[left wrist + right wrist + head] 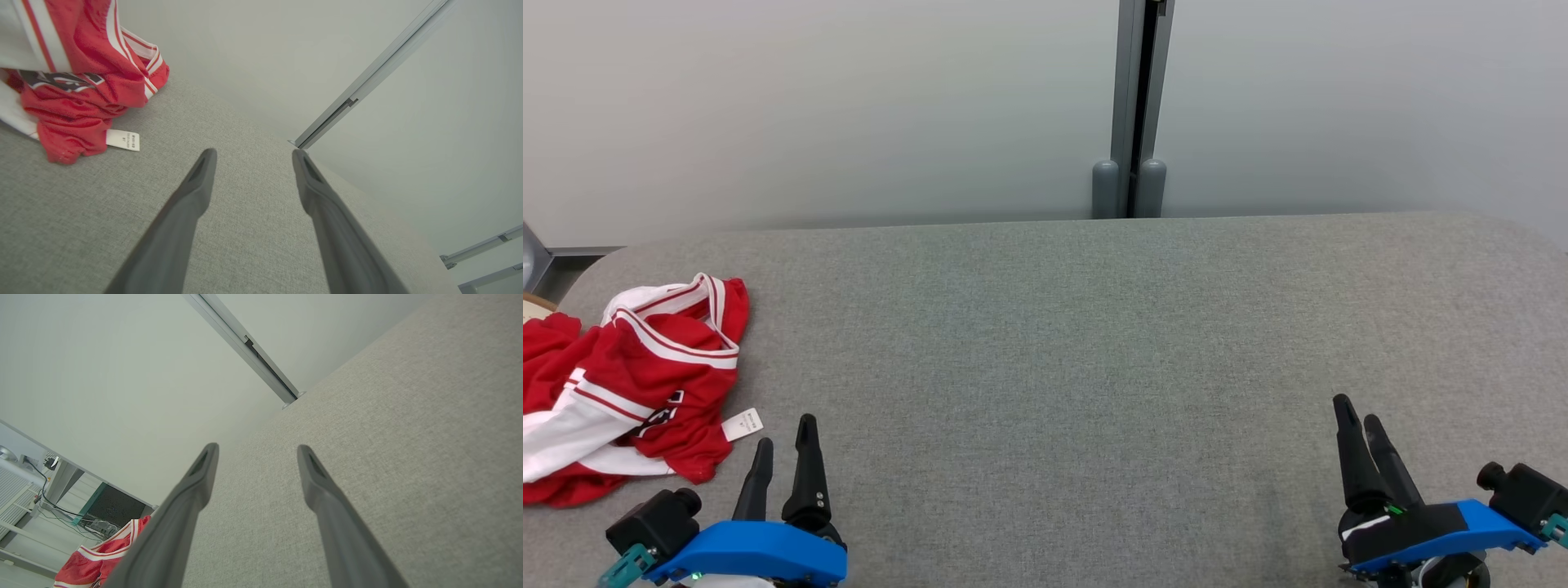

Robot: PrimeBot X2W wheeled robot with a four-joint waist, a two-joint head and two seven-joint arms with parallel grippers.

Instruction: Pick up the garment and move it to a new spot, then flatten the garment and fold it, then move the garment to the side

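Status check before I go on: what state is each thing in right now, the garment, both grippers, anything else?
Garment: crumpled in a heap at the left end of the table, unfolded, not held.
Label: sticking out of the garment, lying flat on the table.
Left gripper: open, empty, just right of the garment, not touching it.
Right gripper: open, empty, over the table's right side, far from the garment.
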